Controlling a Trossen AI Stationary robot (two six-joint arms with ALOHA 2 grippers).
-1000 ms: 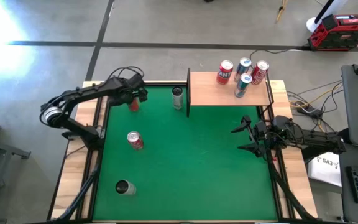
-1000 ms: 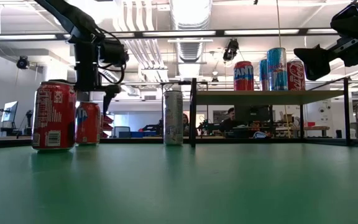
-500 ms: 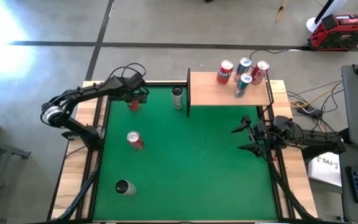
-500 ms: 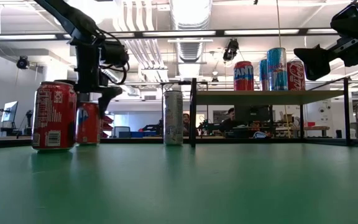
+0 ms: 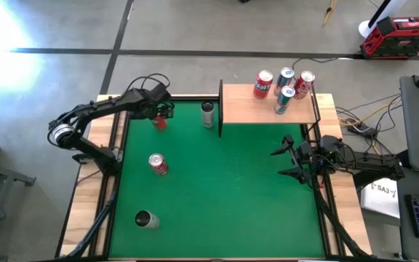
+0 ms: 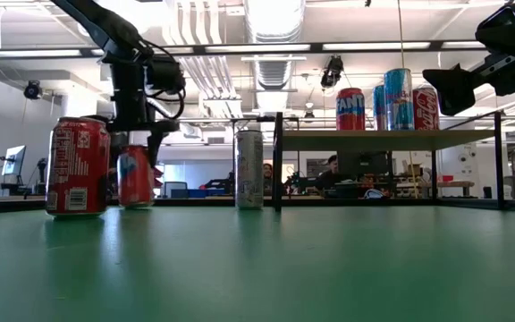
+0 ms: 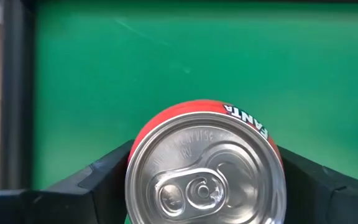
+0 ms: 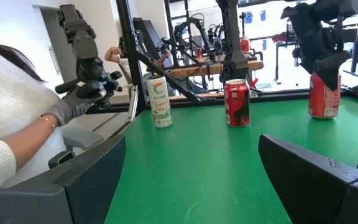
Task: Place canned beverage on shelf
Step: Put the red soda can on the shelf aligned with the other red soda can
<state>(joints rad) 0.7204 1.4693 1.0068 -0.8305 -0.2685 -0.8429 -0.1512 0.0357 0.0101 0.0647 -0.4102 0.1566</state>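
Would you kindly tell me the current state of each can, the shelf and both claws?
Left claw: shut on the Fanta can, far left of the mat.
Fanta can: upright, gripped.
Red can: upright, free.
Pale can: upright, free.
Silver can: upright, free, beside the shelf.
Shelf: holds four cans, all upright.
Right claw: open, empty.

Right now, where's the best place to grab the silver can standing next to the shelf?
Grip the silver can around its mid-body, fingers on opposite sides, coming from above. It stands upright and slim, close beside the shelf rail, so keep the fingers off that side.
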